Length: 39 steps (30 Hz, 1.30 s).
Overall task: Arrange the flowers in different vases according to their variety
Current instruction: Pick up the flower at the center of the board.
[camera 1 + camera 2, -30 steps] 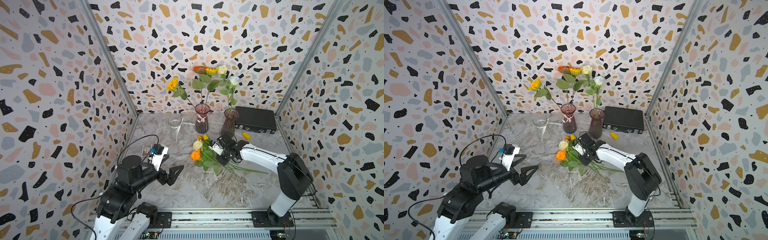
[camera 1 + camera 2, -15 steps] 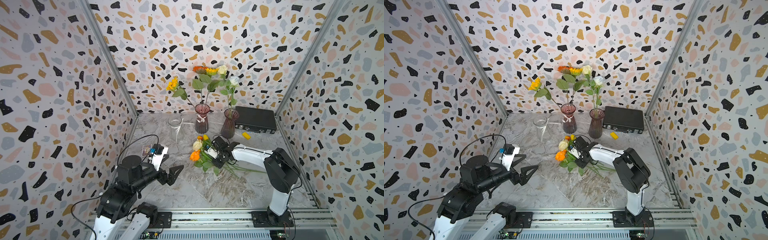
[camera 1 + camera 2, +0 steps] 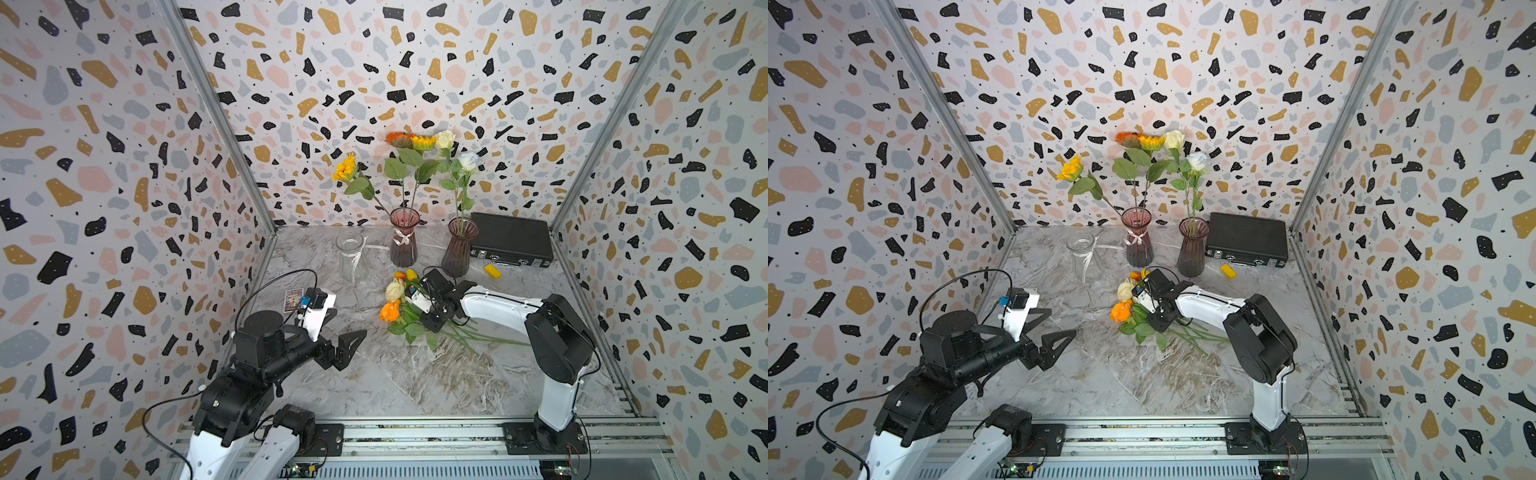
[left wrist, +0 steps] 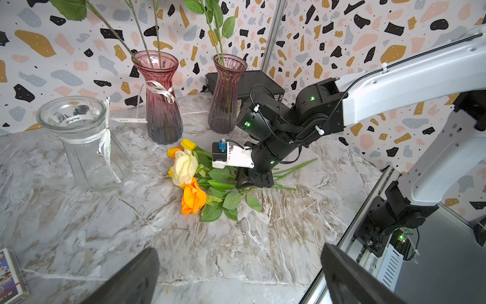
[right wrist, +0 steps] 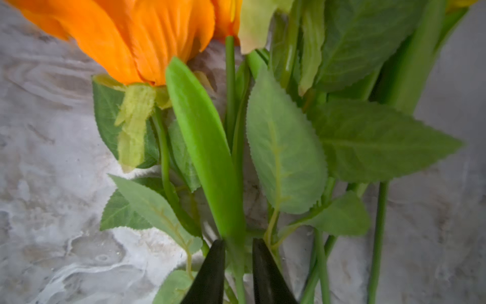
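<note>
1. Lower left in a top view, the black left gripper (image 3: pixel 343 332) hangs with its jaws wide, holding nothing
2. Mid-frame, the black right gripper (image 5: pixel 238 247) is narrowly open around a smooth-leaved green stem (image 5: pixel 231 231) in the loose heap of flowers (image 3: pixel 399 307) on the grey marbled table (image 3: pixel 374 395)
3. Once it's gripped, I'd lift slowly and straight up, so tangled neighbours slide off
4. Above centre, the empty clear glass vase with white string (image 3: pixel 350 257) seems its likely home; the bowed ribbed pink vase (image 3: pixel 403 245) holds sunflowers and the plain ribbed purple vase (image 3: pixel 459 249) holds roses

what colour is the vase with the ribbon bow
The bow vase is pink-purple ribbed glass, clearest in the left wrist view.
</note>
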Tool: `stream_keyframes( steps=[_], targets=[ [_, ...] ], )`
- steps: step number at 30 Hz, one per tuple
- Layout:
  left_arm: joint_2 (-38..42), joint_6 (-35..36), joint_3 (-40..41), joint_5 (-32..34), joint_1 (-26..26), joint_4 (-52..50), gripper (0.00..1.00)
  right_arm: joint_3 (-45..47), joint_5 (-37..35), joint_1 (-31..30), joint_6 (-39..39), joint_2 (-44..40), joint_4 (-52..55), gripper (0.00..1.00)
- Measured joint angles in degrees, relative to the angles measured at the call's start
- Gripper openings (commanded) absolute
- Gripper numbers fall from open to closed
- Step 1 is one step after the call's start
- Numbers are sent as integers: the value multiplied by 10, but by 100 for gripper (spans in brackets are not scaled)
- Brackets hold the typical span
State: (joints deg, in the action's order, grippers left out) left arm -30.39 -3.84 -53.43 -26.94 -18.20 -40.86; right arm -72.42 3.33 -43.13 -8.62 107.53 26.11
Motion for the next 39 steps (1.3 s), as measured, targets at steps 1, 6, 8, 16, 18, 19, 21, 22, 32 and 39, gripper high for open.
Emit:
stream_keyframes(
  steps=[1, 6, 8, 16, 18, 19, 21, 22, 32, 39],
  targets=[
    [0, 0, 0, 0, 0, 0, 100, 0, 0, -2, 0, 0, 0, 25],
    [0, 0, 0, 0, 0, 0, 99, 0, -1, -7, 0, 1, 0, 26],
    [0, 0, 0, 0, 0, 0, 100, 0, -2, -9, 0, 3, -1, 27],
    [0, 2, 0, 3, 0, -4, 100, -27, -7, -9, 0, 42, 0, 26],
    [0, 2, 0, 5, 0, -7, 100, -33, -9, -9, 0, 46, -2, 25],
    [0, 3, 0, 5, 0, -9, 99, -34, -10, -9, 0, 46, -2, 25],
    [0, 4, 0, 5, 0, -13, 100, -35, -14, -9, 0, 46, -2, 24],
    [0, 5, 0, 5, 0, -13, 100, -35, -15, -9, 0, 46, -2, 24],
    [0, 7, 0, 5, 0, -16, 100, -41, -32, -10, -9, 47, 4, 32],
    [2, 12, 0, 5, 0, -16, 100, -41, -50, -10, -17, 47, 5, 26]
  ],
)
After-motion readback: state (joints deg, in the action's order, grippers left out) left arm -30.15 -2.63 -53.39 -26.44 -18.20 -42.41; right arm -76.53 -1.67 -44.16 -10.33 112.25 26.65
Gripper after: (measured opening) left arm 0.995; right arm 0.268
